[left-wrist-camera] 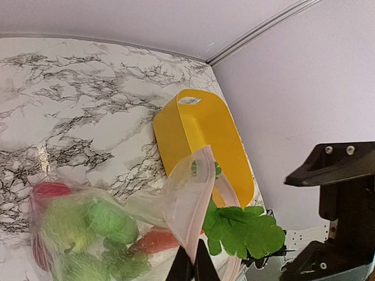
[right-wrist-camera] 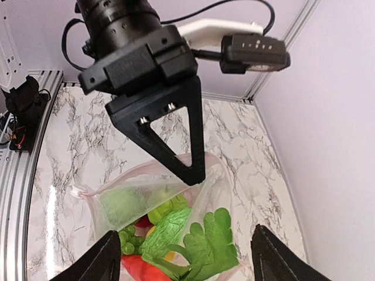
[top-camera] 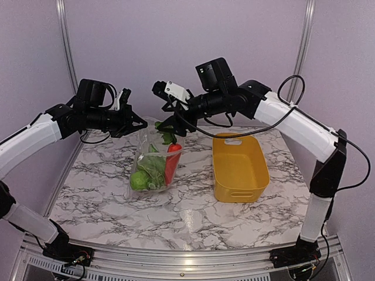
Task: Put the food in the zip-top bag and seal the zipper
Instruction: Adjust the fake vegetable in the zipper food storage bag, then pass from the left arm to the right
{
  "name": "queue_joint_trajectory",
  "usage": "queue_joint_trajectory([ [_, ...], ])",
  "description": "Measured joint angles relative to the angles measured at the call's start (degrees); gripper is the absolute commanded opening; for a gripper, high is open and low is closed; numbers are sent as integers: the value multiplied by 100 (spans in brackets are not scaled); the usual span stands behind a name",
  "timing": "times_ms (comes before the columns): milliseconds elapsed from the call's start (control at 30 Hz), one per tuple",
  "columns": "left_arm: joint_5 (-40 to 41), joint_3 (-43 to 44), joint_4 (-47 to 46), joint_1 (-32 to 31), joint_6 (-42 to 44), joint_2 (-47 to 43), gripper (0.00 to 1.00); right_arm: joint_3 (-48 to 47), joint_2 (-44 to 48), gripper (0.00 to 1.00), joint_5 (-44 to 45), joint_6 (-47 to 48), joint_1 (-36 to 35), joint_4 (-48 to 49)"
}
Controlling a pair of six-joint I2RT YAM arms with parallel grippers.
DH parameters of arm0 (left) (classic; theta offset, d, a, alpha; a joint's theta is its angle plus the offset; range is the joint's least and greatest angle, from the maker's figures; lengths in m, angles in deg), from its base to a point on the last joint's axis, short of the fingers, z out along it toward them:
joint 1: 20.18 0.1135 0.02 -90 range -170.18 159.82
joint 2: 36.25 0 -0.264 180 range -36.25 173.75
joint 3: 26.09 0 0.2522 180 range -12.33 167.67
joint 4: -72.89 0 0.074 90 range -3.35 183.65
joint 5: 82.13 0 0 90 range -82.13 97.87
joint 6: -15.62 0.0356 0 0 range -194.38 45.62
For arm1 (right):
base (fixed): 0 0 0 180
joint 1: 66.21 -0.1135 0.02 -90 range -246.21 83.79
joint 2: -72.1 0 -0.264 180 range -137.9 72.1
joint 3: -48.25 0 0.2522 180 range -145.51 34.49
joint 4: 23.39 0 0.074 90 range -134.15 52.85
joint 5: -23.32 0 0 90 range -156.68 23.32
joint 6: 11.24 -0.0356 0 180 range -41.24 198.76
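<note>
Left gripper (top-camera: 140, 124) is clamped on the rim of the zip-top bag (top-camera: 153, 161), which is held upright on the marble table (top-camera: 94, 193), clear and crinkled. Right gripper (right-wrist-camera: 187, 257) is spread wide at the bag's mouth, where a green leafy piece (right-wrist-camera: 208, 243) is seen. A carrot (top-camera: 171, 161) and green fruit (top-camera: 139, 180) are contained in the bag. A yellow basket (top-camera: 239, 167) is seen just beside it.

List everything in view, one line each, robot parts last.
zip-top bag: one, clear, mid-table, mouth lifted
carrot: one, orange-red, inside the bag
green fruit: at least one, green, bag bottom
leafy pieces: at least two, green, at the bag's mouth
basket: one, yellow, right of the bag
table: one, white-grey marble, underneath
left gripper: one, black, jaws shut on the bag's mouth edge
right gripper: one, black, jaws open above the bag's mouth
</note>
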Motion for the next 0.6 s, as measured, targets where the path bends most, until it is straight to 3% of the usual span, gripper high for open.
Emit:
queue_joint_trajectory([
  [300, -92, 68, 74, 0, 83, 44, 0, 780, 1241, 48, -251, 1143, 0, -293],
  [600, -129, 92, 116, 0, 129, 63, 1, 1725, 894, 45, -39, 2013, -2, -723],
])
